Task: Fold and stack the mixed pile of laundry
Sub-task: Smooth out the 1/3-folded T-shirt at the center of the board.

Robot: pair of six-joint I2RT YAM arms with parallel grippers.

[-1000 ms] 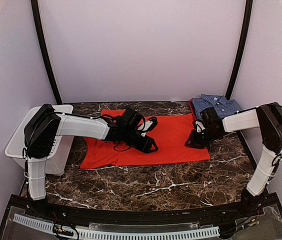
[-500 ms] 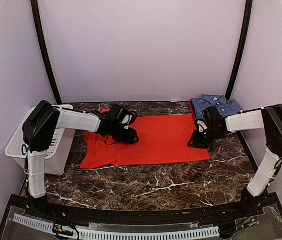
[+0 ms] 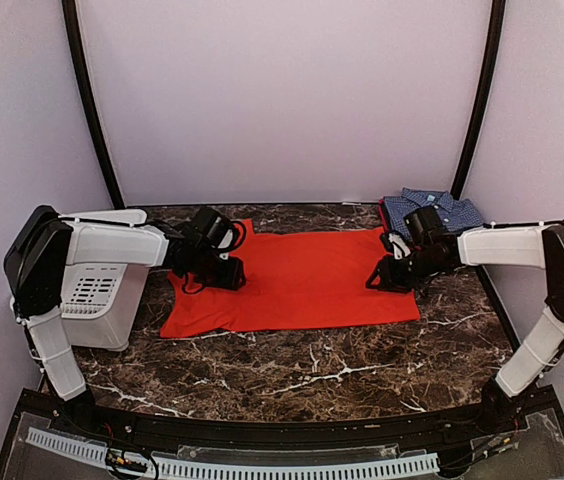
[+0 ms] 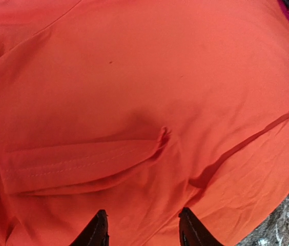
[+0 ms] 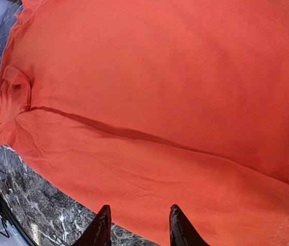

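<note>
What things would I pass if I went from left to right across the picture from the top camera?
white basket → left gripper → orange-red shirt → right gripper → blue checked shirt

Left arm (image 3: 112,245) and right arm (image 3: 507,245): white link shells, bulky black joint housings. Left hand (image 3: 224,275) and right hand (image 3: 382,280) mostly black. Fingers (image 4: 97,231) dark, glossy, tapering to points. Thin black cables (image 3: 188,286) loop off left wrist.
</note>
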